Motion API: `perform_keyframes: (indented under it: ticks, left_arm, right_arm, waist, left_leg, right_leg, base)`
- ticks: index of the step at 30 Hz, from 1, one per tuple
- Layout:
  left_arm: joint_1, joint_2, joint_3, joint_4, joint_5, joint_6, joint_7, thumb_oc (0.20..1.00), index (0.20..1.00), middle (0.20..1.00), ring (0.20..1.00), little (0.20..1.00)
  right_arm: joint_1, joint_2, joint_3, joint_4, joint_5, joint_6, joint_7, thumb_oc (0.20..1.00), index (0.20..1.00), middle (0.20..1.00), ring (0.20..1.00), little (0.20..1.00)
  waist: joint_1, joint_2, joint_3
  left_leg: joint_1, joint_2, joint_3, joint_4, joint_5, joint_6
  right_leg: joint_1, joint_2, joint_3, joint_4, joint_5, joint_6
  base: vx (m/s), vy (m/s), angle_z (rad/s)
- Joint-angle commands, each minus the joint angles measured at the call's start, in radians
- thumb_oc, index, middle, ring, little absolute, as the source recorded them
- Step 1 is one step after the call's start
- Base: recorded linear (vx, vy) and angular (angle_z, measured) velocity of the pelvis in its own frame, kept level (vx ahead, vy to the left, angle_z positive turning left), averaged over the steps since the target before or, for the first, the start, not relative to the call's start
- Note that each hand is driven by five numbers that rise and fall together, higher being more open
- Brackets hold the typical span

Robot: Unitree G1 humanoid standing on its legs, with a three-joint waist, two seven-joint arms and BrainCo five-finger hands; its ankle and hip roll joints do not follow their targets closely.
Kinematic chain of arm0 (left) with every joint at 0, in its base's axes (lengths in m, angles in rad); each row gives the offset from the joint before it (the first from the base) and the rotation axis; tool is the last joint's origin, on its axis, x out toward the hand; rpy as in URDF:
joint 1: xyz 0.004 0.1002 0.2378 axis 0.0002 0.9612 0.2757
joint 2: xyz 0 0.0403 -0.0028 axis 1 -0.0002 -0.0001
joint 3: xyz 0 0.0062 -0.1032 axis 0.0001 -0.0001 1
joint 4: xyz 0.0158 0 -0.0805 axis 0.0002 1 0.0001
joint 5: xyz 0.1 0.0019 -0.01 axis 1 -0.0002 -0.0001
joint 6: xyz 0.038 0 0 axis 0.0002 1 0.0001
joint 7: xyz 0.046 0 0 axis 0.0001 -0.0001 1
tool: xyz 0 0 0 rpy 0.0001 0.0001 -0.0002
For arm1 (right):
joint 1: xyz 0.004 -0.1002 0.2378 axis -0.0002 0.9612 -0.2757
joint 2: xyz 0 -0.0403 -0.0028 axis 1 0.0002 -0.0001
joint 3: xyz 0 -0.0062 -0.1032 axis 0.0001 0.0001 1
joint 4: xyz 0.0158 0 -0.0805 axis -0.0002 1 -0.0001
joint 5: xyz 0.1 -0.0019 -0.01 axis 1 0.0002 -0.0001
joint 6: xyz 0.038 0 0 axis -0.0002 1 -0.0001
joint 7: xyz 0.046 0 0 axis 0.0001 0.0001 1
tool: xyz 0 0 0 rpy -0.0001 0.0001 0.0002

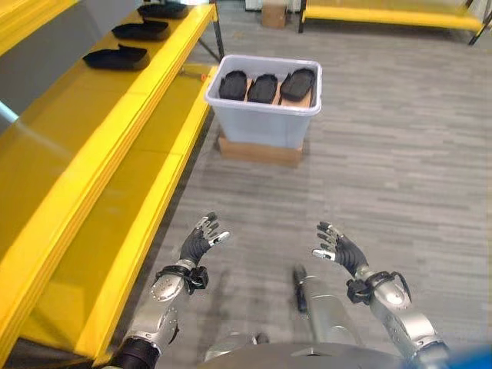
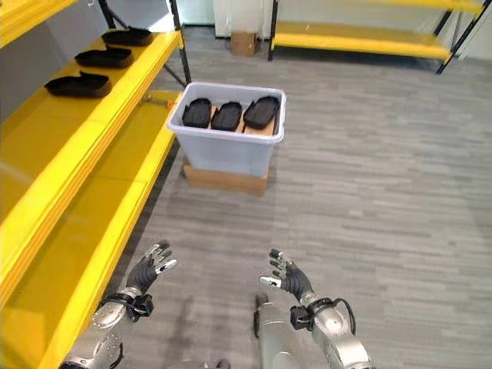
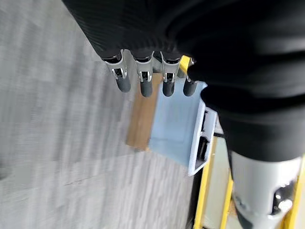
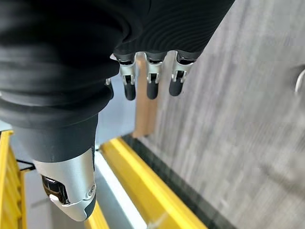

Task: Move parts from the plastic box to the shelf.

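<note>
Both my left hand (image 1: 201, 240) and right hand (image 1: 335, 244) hang open, empty, well short of the plastic box (image 1: 265, 115), whose three black parts (image 1: 263, 88) look light, rigid, best gripped across their narrow sides.

Three black parts (image 1: 263, 88) in plastic box (image 1: 265, 123)

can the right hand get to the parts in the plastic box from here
Probably not yet: the right hand hangs open and empty over bare floor, well short of the plastic box. Nothing blocks the way to the three black parts; the robot would likely need to step closer.
</note>
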Motion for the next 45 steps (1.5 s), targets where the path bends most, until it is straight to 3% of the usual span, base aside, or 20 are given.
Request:
perform_keyframes:
  ticks: [1, 3, 8, 10, 14, 15, 17, 18, 20, 21, 23, 27, 30, 31, 34, 35, 41, 42, 44, 45]
  left_arm:
    - [0.047, 0.013, 0.008, -0.076, 0.019, -0.052, -0.018, 1.0, 1.0, 1.0, 1.0, 1.0]
    - [0.052, -0.003, 0.011, -0.074, 0.027, -0.053, -0.02, 1.0, 1.0, 1.0, 1.0, 1.0]
    - [0.036, -0.019, -0.002, -0.077, 0.016, -0.045, -0.019, 1.0, 1.0, 1.0, 1.0, 1.0]
    - [0.03, -0.02, -0.013, -0.075, 0.015, -0.042, -0.022, 1.0, 1.0, 1.0, 1.0, 1.0]
    - [0.042, -0.018, -0.018, -0.082, 0.005, -0.037, -0.029, 1.0, 1.0, 1.0, 1.0, 1.0]
    - [0.046, -0.019, -0.011, -0.088, -0.009, -0.031, -0.024, 1.0, 1.0, 1.0, 1.0, 1.0]
    - [0.05, -0.025, -0.003, -0.093, -0.033, -0.027, -0.014, 1.0, 1.0, 1.0, 1.0, 1.0]
    - [0.051, -0.017, -0.001, -0.089, -0.014, -0.028, -0.007, 1.0, 1.0, 1.0, 1.0, 1.0]
    - [0.051, -0.017, -0.001, -0.089, -0.014, -0.028, -0.007, 1.0, 1.0, 1.0, 1.0, 1.0]
    - [0.051, -0.011, -0.006, -0.081, 0.008, -0.032, -0.006, 1.0, 1.0, 1.0, 1.0, 1.0]
    - [0.035, -0.012, -0.016, -0.069, 0.018, -0.04, -0.002, 1.0, 1.0, 1.0, 1.0, 1.0]
    - [0.027, -0.012, -0.015, -0.065, 0.016, -0.042, -0.02, 1.0, 1.0, 1.0, 1.0, 1.0]
    - [0.028, 0.003, -0.013, -0.076, 0.022, -0.041, -0.029, 1.0, 1.0, 1.0, 1.0, 1.0]
    - [0.03, 0.011, -0.006, -0.081, 0.018, -0.042, -0.023, 1.0, 1.0, 1.0, 1.0, 1.0]
    - [0.035, 0.019, -0.003, -0.088, 0.015, -0.042, -0.022, 1.0, 1.0, 1.0, 1.0, 1.0]
    - [0.038, 0.026, 0.001, -0.09, 0.005, -0.045, -0.022, 1.0, 1.0, 1.0, 1.0, 1.0]
    - [0.043, 0.04, -0.004, -0.096, 0.008, -0.047, -0.021, 1.0, 1.0, 1.0, 1.0, 1.0]
    - [0.036, 0.048, -0.011, -0.093, 0.018, -0.046, -0.017, 1.0, 1.0, 1.0, 1.0, 1.0]
    - [0.026, 0.06, -0.018, -0.1, 0.027, -0.043, -0.013, 1.0, 1.0, 1.0, 1.0, 1.0]
    - [0.022, 0.064, -0.018, -0.102, 0.033, -0.04, -0.012, 1.0, 1.0, 1.0, 1.0, 1.0]
  right_arm:
    - [-0.031, -0.025, -0.032, -0.044, 0.017, -0.042, 0.007, 1.0, 1.0, 1.0, 1.0, 1.0]
    - [-0.033, -0.024, -0.031, -0.041, 0.016, -0.044, 0.005, 1.0, 1.0, 1.0, 1.0, 1.0]
    - [-0.036, -0.049, -0.05, -0.056, 0.031, -0.054, -0.008, 1.0, 1.0, 1.0, 1.0, 1.0]
    - [-0.026, -0.054, -0.062, -0.055, 0.038, -0.054, -0.011, 1.0, 1.0, 1.0, 1.0, 1.0]
    - [0.008, -0.072, -0.077, -0.052, 0.056, -0.051, -0.006, 1.0, 1.0, 1.0, 1.0, 1.0]
    - [0.018, -0.087, -0.085, -0.059, 0.046, -0.045, -0.01, 1.0, 1.0, 1.0, 1.0, 1.0]
    - [0.011, -0.096, -0.093, -0.063, 0.043, -0.05, -0.03, 1.0, 1.0, 1.0, 1.0, 1.0]
    - [0.0, -0.094, -0.097, -0.059, 0.033, -0.063, -0.041, 1.0, 1.0, 1.0, 1.0, 1.0]
    - [-0.001, -0.094, -0.097, -0.058, 0.033, -0.063, -0.041, 1.0, 1.0, 1.0, 1.0, 1.0]
    - [-0.008, -0.091, -0.096, -0.048, 0.018, -0.075, -0.047, 1.0, 1.0, 1.0, 1.0, 1.0]
    - [-0.026, -0.092, -0.096, -0.045, 0.01, -0.087, -0.056, 1.0, 1.0, 1.0, 1.0, 1.0]
    - [-0.015, -0.072, -0.099, -0.058, 0.005, -0.077, -0.028, 1.0, 1.0, 1.0, 1.0, 1.0]
    - [-0.003, -0.055, -0.103, -0.072, 0.009, -0.071, -0.014, 1.0, 1.0, 1.0, 1.0, 1.0]
    - [-0.006, -0.042, -0.098, -0.068, 0.012, -0.068, -0.011, 1.0, 1.0, 1.0, 1.0, 1.0]
    - [-0.005, -0.037, -0.098, -0.07, 0.014, -0.064, -0.006, 1.0, 1.0, 1.0, 1.0, 1.0]
    - [0.001, -0.033, -0.1, -0.072, 0.016, -0.062, -0.004, 1.0, 1.0, 1.0, 1.0, 1.0]
    - [0.008, -0.026, -0.104, -0.076, 0.017, -0.064, -0.002, 1.0, 1.0, 1.0, 1.0, 1.0]
    - [0.006, -0.019, -0.093, -0.072, 0.015, -0.063, -0.004, 1.0, 1.0, 1.0, 1.0, 1.0]
    - [0.007, -0.014, -0.081, -0.078, 0.022, -0.065, 0.001, 1.0, 1.0, 1.0, 1.0, 1.0]
    - [0.008, -0.012, -0.076, -0.079, 0.019, -0.065, 0.0, 1.0, 1.0, 1.0, 1.0, 1.0]
  waist:
    - [0.007, 0.018, -0.036]
    - [0.013, 0.015, -0.065]
    - [0.007, 0.038, -0.103]
    - [0.002, 0.043, -0.098]
    - [0.009, 0.036, -0.067]
    - [0.023, 0.012, -0.041]
    - [0.04, 0.002, -0.029]
    - [0.059, -0.003, -0.03]
    - [0.06, -0.007, -0.031]
    - [0.073, -0.002, -0.032]
    - [0.092, 0.01, -0.042]
    - [0.085, 0.015, -0.08]
    - [0.088, -0.006, -0.106]
    - [0.093, -0.015, -0.111]
    - [0.094, -0.021, -0.116]
    - [0.092, -0.025, -0.125]
    - [0.084, -0.026, -0.137]
    - [0.066, -0.005, -0.119]
    - [0.038, 0.028, -0.071]
    - [0.032, 0.036, -0.06]
  left_leg:
    - [-0.119, -0.039, -0.049, 0.039, 0.092, -0.048]
    - [-0.097, -0.03, -0.061, 0.026, 0.084, -0.057]
    - [-0.108, 0.014, -0.071, 0.178, 0.076, -0.094]
    - [-0.15, 0.022, -0.066, 0.306, 0.109, -0.117]
    - [-0.297, -0.009, -0.022, 0.702, 0.323, -0.189]
    - [-0.396, -0.046, 0.008, 0.821, 0.319, -0.172]
    - [-0.505, -0.001, 0.058, 0.726, 0.248, -0.13]
    - [-0.541, 0.031, 0.048, 0.512, 0.228, -0.117]
    - [-0.537, 0.028, 0.05, 0.501, 0.235, -0.116]
    - [-0.535, 0.093, 0.02, 0.21, 0.304, -0.134]
    - [-0.539, 0.164, 0.014, -0.018, 0.393, -0.163]
    - [-0.463, 0.17, 0.039, -0.051, 0.412, -0.168]
    - [-0.454, 0.14, 0.1, 0.023, 0.347, -0.143]
    - [-0.464, 0.125, 0.119, 0.064, 0.304, -0.129]
    - [-0.469, 0.112, 0.135, 0.093, 0.273, -0.119]
    - [-0.477, 0.089, 0.149, 0.122, 0.236, -0.104]
    - [-0.488, 0.052, 0.155, 0.151, 0.191, -0.079]
    - [-0.425, 0.03, 0.128, 0.111, 0.183, -0.051]
    - [-0.363, 0.037, 0.108, 0.074, 0.188, -0.03]
    - [-0.343, 0.038, 0.111, 0.067, 0.186, -0.026]
  right_leg:
    - [0.195, 0.007, 0.016, -0.072, 0.186, 0.008]
    - [0.218, 0.004, 0.026, -0.119, 0.217, -0.005]
    - [0.262, 0.027, -0.016, -0.065, 0.169, -0.04]
    - [0.288, 0.038, -0.021, -0.052, 0.134, -0.059]
    - [0.389, 0.049, -0.019, -0.069, 0.09, -0.109]
    - [0.429, 0.036, -0.009, -0.074, 0.082, -0.124]
    - [0.466, 0.026, 0.004, -0.08, 0.069, -0.119]
    - [0.49, 0.026, 0.024, -0.085, 0.042, -0.111]
    - [0.489, 0.021, 0.025, -0.086, 0.043, -0.11]
    - [0.514, 0.033, 0.038, -0.08, 0.012, -0.108]
    - [0.579, 0.031, 0.058, -0.087, -0.032, -0.101]
    - [0.612, 0.012, 0.066, -0.075, -0.06, -0.089]
    - [0.625, -0.053, 0.072, -0.064, -0.044, -0.047]
    - [0.613, -0.088, 0.077, -0.046, -0.016, -0.023]
    - [0.606, -0.111, 0.083, -0.036, 0.009, -0.008]
    - [0.593, -0.146, 0.082, -0.028, 0.066, 0.016]
    - [0.564, -0.19, 0.091, 0.001, 0.163, 0.048]
    - [0.466, -0.168, 0.119, 0.2, 0.274, 0.033]
    - [0.374, -0.108, 0.099, 0.404, 0.276, 0.007]
    - [0.35, -0.113, 0.068, 0.448, 0.255, -0.002]
  base:
    - [0.31, -0.094, 0.5]
    - [0.45, -0.141, 0.44]
    - [0.34, -0.1, 0.12]
    - [0.26, -0.049, 0.27]
    - [0.19, -0.042, 0.17]
    - [0.22, -0.1, 0.04]
    - [0.27, -0.031, -0.03]
    - [0.26, 0.047, -0.03]
    - [0.19, 0.053, -0.38]
    - [0.34, 0.12, -0.56]
    - [0.52, 0.216, -0.11]
    - [0.33, 0.189, -0.44]
    - [0.33, 0.221, -0.31]
    - [0.29, 0.214, -0.47]
    - [0.18, 0.149, -0.34]
    - [0.26, 0.251, -0.17]
    - [0.12, 0.17, -0.1]
    - [0.14, 0.359, 0.04]
    - [0.11, 0.341, 0.33]
    - [0.16, 0.291, 0.5]
